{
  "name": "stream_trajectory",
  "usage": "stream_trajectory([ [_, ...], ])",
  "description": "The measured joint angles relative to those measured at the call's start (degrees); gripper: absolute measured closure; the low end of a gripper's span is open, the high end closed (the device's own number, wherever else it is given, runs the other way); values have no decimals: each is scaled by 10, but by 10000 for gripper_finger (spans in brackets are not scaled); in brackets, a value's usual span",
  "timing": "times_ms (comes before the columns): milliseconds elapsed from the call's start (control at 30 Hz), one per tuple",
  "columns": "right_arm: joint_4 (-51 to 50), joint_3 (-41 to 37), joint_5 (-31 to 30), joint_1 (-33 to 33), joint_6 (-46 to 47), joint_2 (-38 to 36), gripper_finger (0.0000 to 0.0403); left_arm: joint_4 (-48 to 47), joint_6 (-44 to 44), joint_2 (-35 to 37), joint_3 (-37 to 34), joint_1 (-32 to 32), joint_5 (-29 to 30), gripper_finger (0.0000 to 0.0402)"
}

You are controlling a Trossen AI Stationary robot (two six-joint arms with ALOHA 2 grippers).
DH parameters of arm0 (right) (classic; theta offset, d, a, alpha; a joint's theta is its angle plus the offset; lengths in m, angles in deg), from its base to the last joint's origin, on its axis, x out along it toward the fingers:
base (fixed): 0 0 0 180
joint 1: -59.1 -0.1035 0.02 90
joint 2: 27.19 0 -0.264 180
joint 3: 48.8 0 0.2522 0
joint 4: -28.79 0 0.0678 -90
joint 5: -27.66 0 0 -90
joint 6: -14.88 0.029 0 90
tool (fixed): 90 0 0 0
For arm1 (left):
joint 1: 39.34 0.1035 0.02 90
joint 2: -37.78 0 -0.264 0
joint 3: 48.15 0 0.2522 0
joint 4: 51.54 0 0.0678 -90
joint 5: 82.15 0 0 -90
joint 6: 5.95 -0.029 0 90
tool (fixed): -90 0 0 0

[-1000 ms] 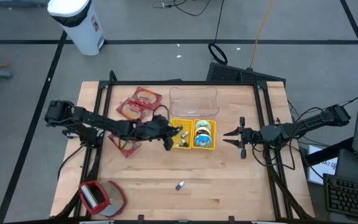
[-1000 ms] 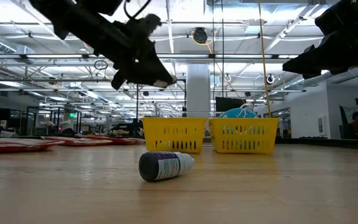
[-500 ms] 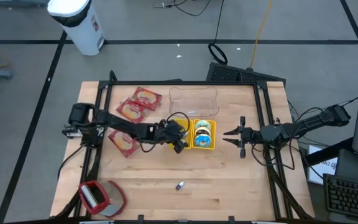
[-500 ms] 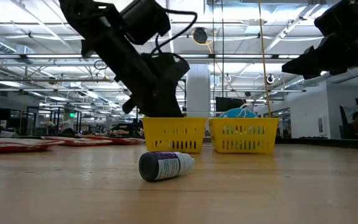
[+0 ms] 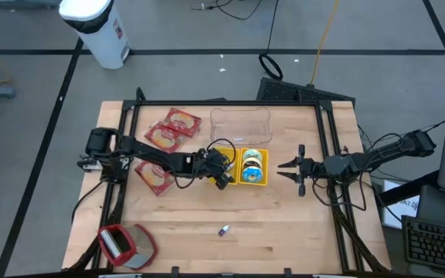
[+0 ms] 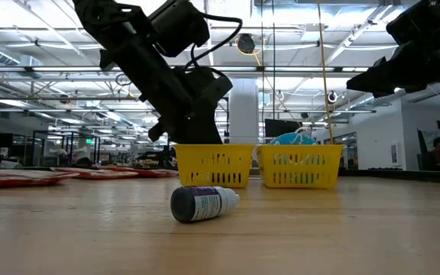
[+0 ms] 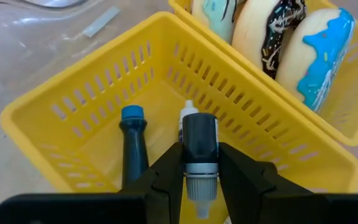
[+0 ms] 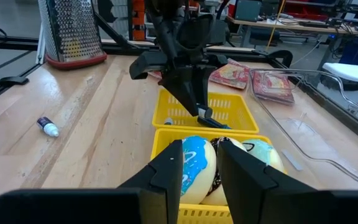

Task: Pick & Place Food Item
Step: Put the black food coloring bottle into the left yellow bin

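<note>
Now left claw (image 7: 199, 180), gripping bottle (image 7: 199, 149), lower over basket (image 7: 79, 118)

two baskets (image 5: 240, 166), three donuts (image 7: 278, 43), three packets (image 5: 164, 139)

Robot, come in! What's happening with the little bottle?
Left gripper shut on small bottle, over the left yellow basket. Right gripper waiting at the side, empty. Nothing blocking.

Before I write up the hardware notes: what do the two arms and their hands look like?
Both arms are black and slim, built from jointed segments, with black cables looping loosely along them. The left hand ends in two dark, flat-faced fingers that taper from a broad black base. The right hand shows the same black two-finger fork. No coloured markings or labels are visible on either arm.
</note>
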Motion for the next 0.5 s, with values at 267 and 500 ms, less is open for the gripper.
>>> stream_trajectory([
  [267,-2,0,0,0,0,0,312,0,0,0,0,0,-1,309],
  [500,-3,0,0,0,0,0,312,-4,9,0,0,0,0,306],
])
